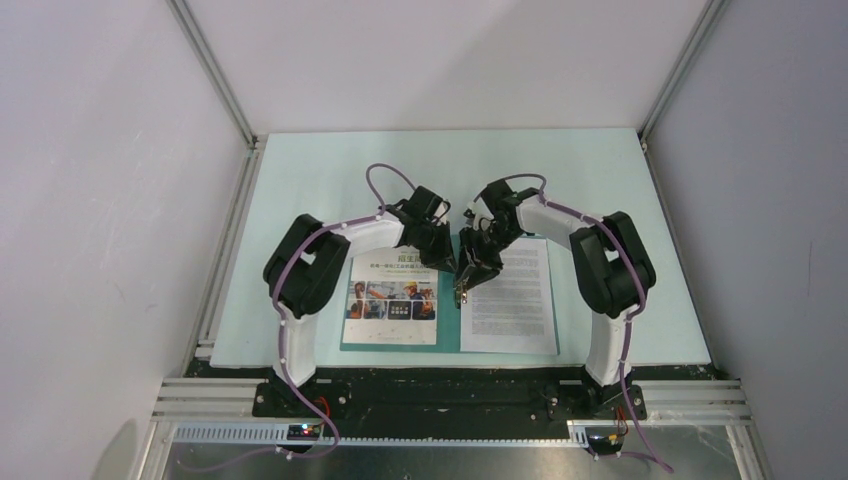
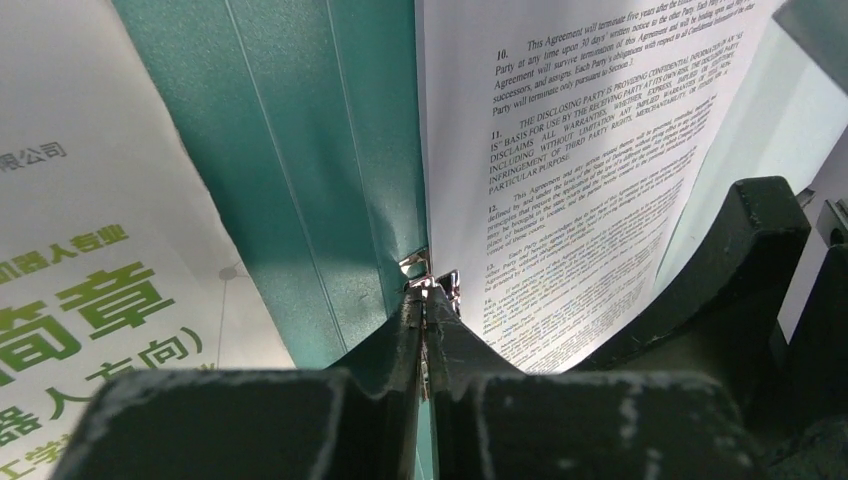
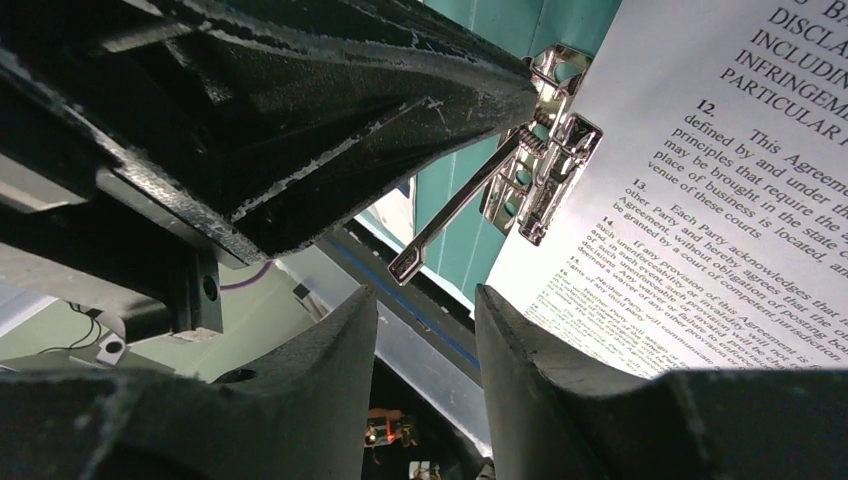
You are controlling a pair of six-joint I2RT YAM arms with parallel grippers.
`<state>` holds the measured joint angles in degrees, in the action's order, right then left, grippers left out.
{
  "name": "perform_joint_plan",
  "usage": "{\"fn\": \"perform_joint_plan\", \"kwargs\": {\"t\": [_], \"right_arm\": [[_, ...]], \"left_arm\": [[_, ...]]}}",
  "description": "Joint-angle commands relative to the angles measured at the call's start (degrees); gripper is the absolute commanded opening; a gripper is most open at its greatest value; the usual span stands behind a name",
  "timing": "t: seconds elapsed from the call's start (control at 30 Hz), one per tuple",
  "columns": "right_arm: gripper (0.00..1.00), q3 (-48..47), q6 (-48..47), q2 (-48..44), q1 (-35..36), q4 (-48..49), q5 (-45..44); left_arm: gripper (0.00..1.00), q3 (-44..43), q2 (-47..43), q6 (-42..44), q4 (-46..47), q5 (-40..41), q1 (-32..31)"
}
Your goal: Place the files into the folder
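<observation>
The teal folder (image 1: pixel 449 325) lies open on the table. The brochure page (image 1: pixel 392 296) rests on its left half and the text sheet (image 1: pixel 512 296) on its right half. Both grippers meet over the spine. In the left wrist view my left gripper (image 2: pixel 430 292) is shut on the small metal clip (image 2: pixel 428 272) at the spine, between teal folder (image 2: pixel 300 170) and text sheet (image 2: pixel 580 160). In the right wrist view the clip (image 3: pixel 535 165) sits on the sheet's edge with its lever raised. My right gripper (image 3: pixel 425 330) is open just below the lever's tip, holding nothing.
The pale green table mat (image 1: pixel 330 170) ends at a black metal frame (image 1: pixel 450 385) along the near edge. Grey walls with aluminium rails (image 1: pixel 215 75) close in the left, right and back. The left gripper's black finger (image 3: pixel 300 110) fills the upper left of the right wrist view.
</observation>
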<state>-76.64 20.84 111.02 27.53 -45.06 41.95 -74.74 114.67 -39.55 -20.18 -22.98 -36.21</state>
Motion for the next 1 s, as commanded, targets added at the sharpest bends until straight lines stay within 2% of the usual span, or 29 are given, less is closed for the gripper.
{"fn": "perform_joint_plan", "kwargs": {"t": [0.0, 0.17, 0.6, 0.97], "right_arm": [[0.45, -2.3, 0.8, 0.9, 0.3, 0.2, 0.8], [0.43, -2.3, 1.1, 1.4, 0.4, 0.4, 1.1], [0.4, -2.1, 0.4, -0.1, -0.4, 0.2, 1.1], [0.4, -1.8, 0.3, 0.0, -0.4, 0.4, 0.9]], "left_arm": [[0.1, -1.1, 1.1, -0.1, 0.7, -2.1, 0.2], [0.24, -1.4, 0.8, 0.3, 0.0, -1.9, 0.1], [0.2, 0.6, -8.1, 1.6, 0.0, 3.9, 0.1], [0.21, -1.7, -0.7, -0.8, -3.0, 1.7, 0.1]]}}
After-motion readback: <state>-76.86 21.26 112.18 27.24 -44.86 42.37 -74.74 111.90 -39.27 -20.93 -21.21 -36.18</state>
